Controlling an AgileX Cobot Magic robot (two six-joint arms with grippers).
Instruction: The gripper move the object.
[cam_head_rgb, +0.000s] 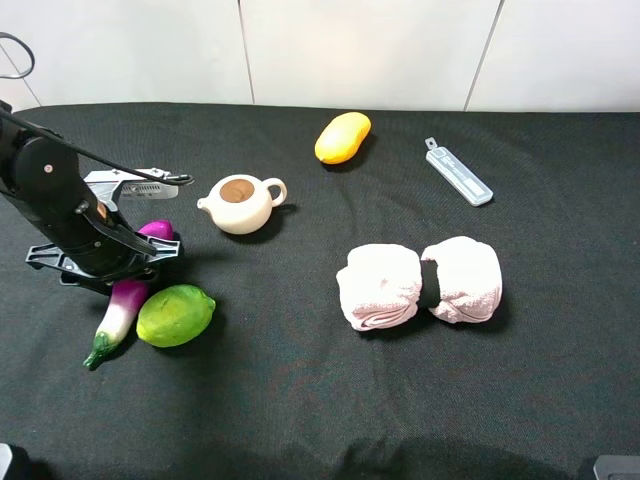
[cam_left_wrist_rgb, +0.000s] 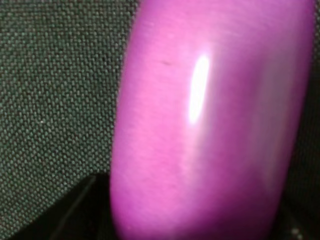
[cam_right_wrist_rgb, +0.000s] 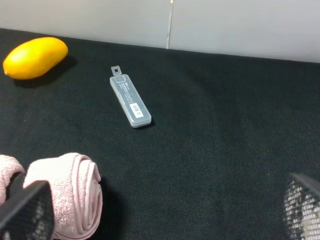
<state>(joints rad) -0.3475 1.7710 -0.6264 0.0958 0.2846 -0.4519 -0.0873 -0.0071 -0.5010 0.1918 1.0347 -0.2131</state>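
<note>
At far left of the black cloth (cam_head_rgb: 300, 400), near the white teapot (cam_head_rgb: 241, 203): magenta object (cam_head_rgb: 157, 229), judged to be the thing to move. Lies on the cloth, partly hidden under the left gripper (cam_head_rgb: 148, 246), with a green fruit (cam_head_rgb: 176, 315) close by. Shows a glossy, rounded skin with one bright highlight. Probably a light, rigid toy vegetable, smooth enough to slip from hard pads. Best taken across its narrow middle, jaws square to the long axis, away from either rounded end. Left arm: folded low over the object, wrist pitched down, one dark finger (cam_left_wrist_rgb: 70, 210) hard by the magenta flank. Grip state: cannot be told, since contact or gap is hidden at this range. Right gripper (cam_right_wrist_rgb: 162, 212): spread wide, holding nothing, poised above the cloth beside a rolled pink towel (cam_right_wrist_rgb: 70, 195), well apart from the object.
</note>
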